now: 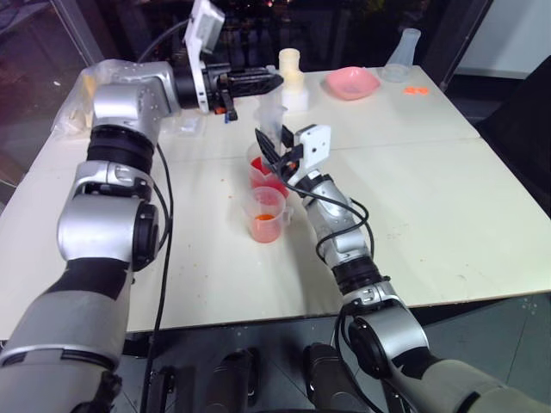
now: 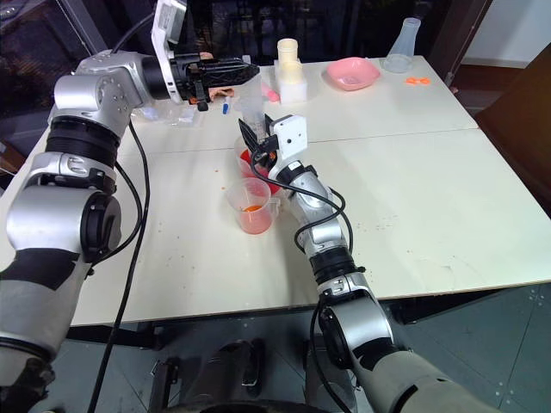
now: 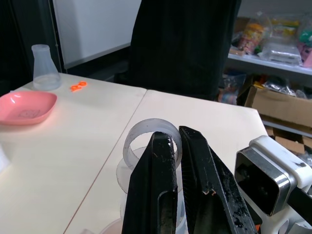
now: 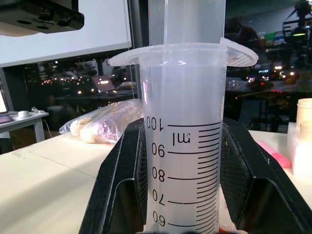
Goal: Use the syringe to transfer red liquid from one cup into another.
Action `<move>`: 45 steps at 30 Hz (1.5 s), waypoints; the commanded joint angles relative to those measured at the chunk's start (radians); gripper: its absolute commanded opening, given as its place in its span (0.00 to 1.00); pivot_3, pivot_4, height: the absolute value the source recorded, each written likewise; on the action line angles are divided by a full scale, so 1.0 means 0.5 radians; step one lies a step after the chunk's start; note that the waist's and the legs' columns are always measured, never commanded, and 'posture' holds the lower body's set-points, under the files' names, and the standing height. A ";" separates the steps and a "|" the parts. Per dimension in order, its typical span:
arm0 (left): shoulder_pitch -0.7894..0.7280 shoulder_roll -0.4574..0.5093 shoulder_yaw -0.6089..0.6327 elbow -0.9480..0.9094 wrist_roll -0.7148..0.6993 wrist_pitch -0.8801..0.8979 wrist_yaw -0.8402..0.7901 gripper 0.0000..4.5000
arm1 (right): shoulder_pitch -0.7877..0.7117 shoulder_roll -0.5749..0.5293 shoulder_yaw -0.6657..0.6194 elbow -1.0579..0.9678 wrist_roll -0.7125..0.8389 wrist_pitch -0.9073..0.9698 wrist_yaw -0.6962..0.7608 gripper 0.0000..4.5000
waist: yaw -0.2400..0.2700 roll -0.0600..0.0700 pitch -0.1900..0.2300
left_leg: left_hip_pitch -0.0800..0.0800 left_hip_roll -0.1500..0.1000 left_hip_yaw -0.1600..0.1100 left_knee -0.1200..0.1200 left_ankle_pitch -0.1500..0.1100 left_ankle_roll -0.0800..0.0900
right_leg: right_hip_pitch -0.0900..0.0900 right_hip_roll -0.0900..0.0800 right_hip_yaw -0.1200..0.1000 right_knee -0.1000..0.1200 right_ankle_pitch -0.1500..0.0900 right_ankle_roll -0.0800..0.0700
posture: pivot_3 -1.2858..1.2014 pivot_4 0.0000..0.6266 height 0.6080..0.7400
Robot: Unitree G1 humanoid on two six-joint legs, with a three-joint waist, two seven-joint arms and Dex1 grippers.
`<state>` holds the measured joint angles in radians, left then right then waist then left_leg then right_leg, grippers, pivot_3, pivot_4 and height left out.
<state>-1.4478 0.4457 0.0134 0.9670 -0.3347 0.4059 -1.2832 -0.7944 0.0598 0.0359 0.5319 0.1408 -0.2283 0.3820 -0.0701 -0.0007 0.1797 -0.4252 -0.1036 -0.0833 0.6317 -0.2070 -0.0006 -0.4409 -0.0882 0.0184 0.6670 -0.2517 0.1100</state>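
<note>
Right gripper lower and farther from the head camera than the left, fingers clamped on the barrel of the syringe (image 4: 183,146), just under its flange. Syringe stands upright over the farther cup (image 1: 261,172), its lower end hidden behind the gripper. Barrel looks clear at the upper graduations.

Left gripper (image 1: 263,83) level above, fingers pinched together on the top of the plunger (image 3: 150,146); plunger disc edge shows between and behind the fingertips.

Both cups on the white table (image 1: 448,198), touching or nearly so. Nearer cup (image 2: 251,206) holds a shallow layer of red liquid (image 2: 252,212); the farther one also shows red.

Further back on the table: pink bowl (image 1: 351,83), clear flask (image 2: 404,46), small orange bits (image 1: 416,89), cream-coloured stacked containers (image 2: 289,69), clear plastic bags (image 4: 105,124) at the far left edge.
</note>
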 commanded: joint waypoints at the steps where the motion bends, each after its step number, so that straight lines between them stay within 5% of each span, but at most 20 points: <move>1: -0.184 0.071 0.139 -0.088 -0.032 -0.127 0.055 0.00 | 0.016 0.030 0.088 0.016 -0.042 0.001 0.073 0.30 | 0.000 0.000 0.000 | 0.000 0.000 0.000 0.000 0.000 0.000 | 0.000 0.000 0.000 0.000 0.000 0.000 | 0.52 0.24 1.00; 6: -0.147 0.068 0.127 -0.123 -0.033 -0.078 0.045 0.00 | -0.014 0.012 0.061 -0.012 -0.030 0.004 0.056 0.30 | 0.000 0.000 0.000 | 0.000 0.000 0.000 0.000 0.000 0.000 | 0.000 0.000 0.000 0.000 0.000 0.000 | 0.52 0.24 1.00; 10: -0.107 0.076 0.098 -0.167 -0.034 -0.008 -0.007 0.29 | -0.039 0.001 0.044 -0.037 -0.019 0.013 0.048 0.30 | -0.002 0.000 0.000 | 0.000 0.000 0.000 0.000 0.000 0.000 | 0.000 0.000 0.000 0.000 0.000 0.000 | 0.52 0.24 1.00; 17: 0.001 0.092 0.071 -0.297 -0.008 -0.018 -0.046 0.62 | -0.073 -0.017 0.022 -0.089 -0.006 0.026 0.034 0.30 | -0.001 0.000 0.000 | 0.000 0.000 0.000 0.000 0.000 0.000 | 0.000 0.000 0.000 0.001 0.000 0.000 | 0.52 0.24 1.00; 35: 0.279 0.521 0.090 -0.290 0.098 0.014 -0.013 0.62 | -0.177 -0.060 -0.029 -0.429 0.057 0.279 -0.019 0.30 | 0.002 0.000 0.000 | 0.000 0.000 0.000 0.001 0.000 0.000 | -0.002 0.000 0.001 0.004 0.000 0.000 | 0.52 0.24 1.00; 45: 0.121 0.452 0.082 -0.036 0.157 -0.130 0.040 0.62 | -0.031 -0.109 -0.083 -1.413 0.477 1.303 -0.163 0.30 | 0.006 0.000 0.000 | -0.001 0.000 -0.002 0.001 -0.001 0.002 | -0.002 0.000 0.000 0.004 0.000 0.000 | 0.52 0.24 1.00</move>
<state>-1.3337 0.6663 0.0343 0.9480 -0.2606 0.3718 -1.2621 -0.8164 0.0063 0.0068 -0.0733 0.3138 0.3453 0.3077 -0.0670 -0.0008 0.1796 -0.4256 -0.1036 -0.0840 0.6322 -0.2080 0.0011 -0.4419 -0.0883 0.0186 0.6690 -0.2516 0.1100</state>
